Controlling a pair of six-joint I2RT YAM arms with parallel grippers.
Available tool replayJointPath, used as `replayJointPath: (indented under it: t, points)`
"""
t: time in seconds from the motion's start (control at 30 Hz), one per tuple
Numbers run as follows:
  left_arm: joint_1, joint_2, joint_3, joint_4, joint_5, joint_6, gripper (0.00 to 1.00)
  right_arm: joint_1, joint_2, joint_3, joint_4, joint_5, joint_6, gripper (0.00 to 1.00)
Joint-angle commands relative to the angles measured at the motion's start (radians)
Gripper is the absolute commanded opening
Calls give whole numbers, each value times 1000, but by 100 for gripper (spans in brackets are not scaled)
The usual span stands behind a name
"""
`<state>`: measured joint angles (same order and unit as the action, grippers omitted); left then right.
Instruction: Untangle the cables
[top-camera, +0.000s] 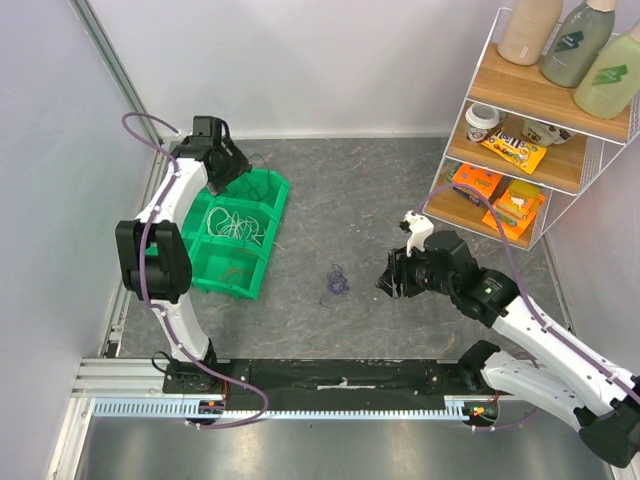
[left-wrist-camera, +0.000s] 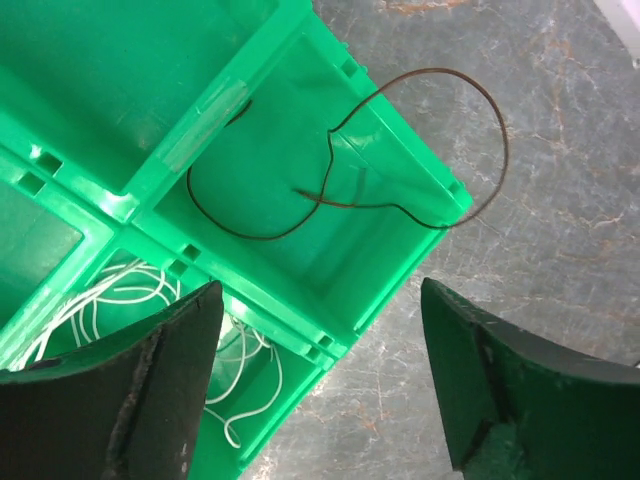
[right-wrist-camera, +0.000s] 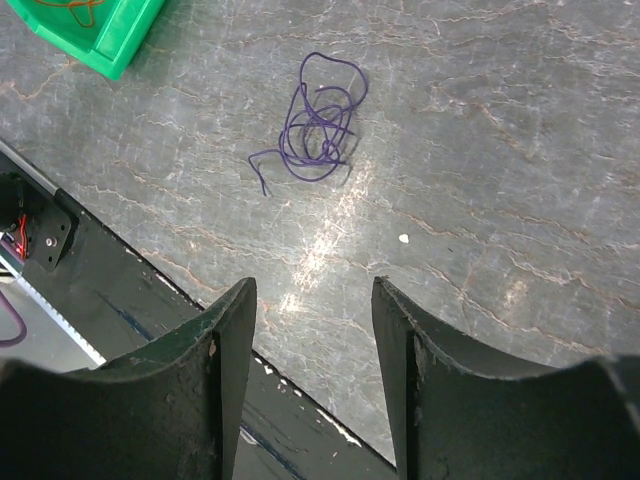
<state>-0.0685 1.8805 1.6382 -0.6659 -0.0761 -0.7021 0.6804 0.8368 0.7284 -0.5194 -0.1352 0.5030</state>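
Note:
A small purple cable clump (top-camera: 337, 282) lies loose on the grey table; it also shows in the right wrist view (right-wrist-camera: 315, 125). My right gripper (top-camera: 392, 281) is open and empty, to the clump's right, apart from it. A dark brown cable (left-wrist-camera: 400, 160) lies in the far compartment of the green bin (left-wrist-camera: 300, 290) and loops out over its rim onto the table. White cables (top-camera: 235, 224) fill the middle compartment, seen too in the left wrist view (left-wrist-camera: 120, 300). An orange cable (top-camera: 238, 268) lies in the near compartment. My left gripper (top-camera: 222, 178) is open and empty above the bin's far end.
A white wire shelf (top-camera: 540, 130) with bottles and snack packs stands at the back right. A black strip and metal rail (top-camera: 330, 385) run along the near edge. Mauve hoses (top-camera: 150, 260) hang along both arms.

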Motion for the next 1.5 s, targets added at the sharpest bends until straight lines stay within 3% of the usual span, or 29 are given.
replayJointPath:
  t: [0.0, 0.1, 0.27, 0.4, 0.57, 0.63, 0.7, 0.77, 1.0, 1.17, 1.23, 1.27, 1.33, 1.47]
  points:
    - [4, -148, -23, 2, -2, -5, 90, -2, 62, 17, 70, -79, -7, 58]
    - [3, -243, -109, 5, 19, -23, 91, -2, 137, 25, 97, -124, -17, 58]
    - [-65, -427, -372, 92, 215, -45, 71, 1, 293, 49, 157, -201, -24, 58]
    - [-239, -569, -648, 250, 381, -25, 61, 2, 410, 74, 206, -239, -17, 55]
    - [-525, -669, -836, 422, 398, -34, 54, 2, 519, 111, 271, -251, 9, 49]
    - [-569, -656, -868, 433, 401, -60, 54, 2, 559, 134, 308, -248, 20, 49]
    - [-585, -652, -897, 431, 410, -98, 45, 2, 617, 167, 343, -264, 28, 49]
    - [-593, -672, -937, 443, 412, -132, 41, 2, 675, 206, 360, -277, 28, 49]
    - [-597, -788, -974, 371, 357, -117, 42, 2, 849, 298, 374, -271, -6, 46]
    - [-596, -808, -954, 380, 380, -94, 45, 2, 883, 341, 354, -297, -27, 20]
    - [-596, -811, -934, 410, 404, -67, 50, 2, 845, 353, 320, -316, -44, 3]
    - [-596, -816, -924, 432, 424, -51, 53, 1, 814, 361, 299, -328, -53, 0]
    - [-596, -831, -901, 491, 456, -14, 59, -1, 730, 362, 285, -374, -73, 0]
    - [-594, -870, -865, 560, 457, 58, 61, -5, 561, 336, 279, -402, -83, 0]
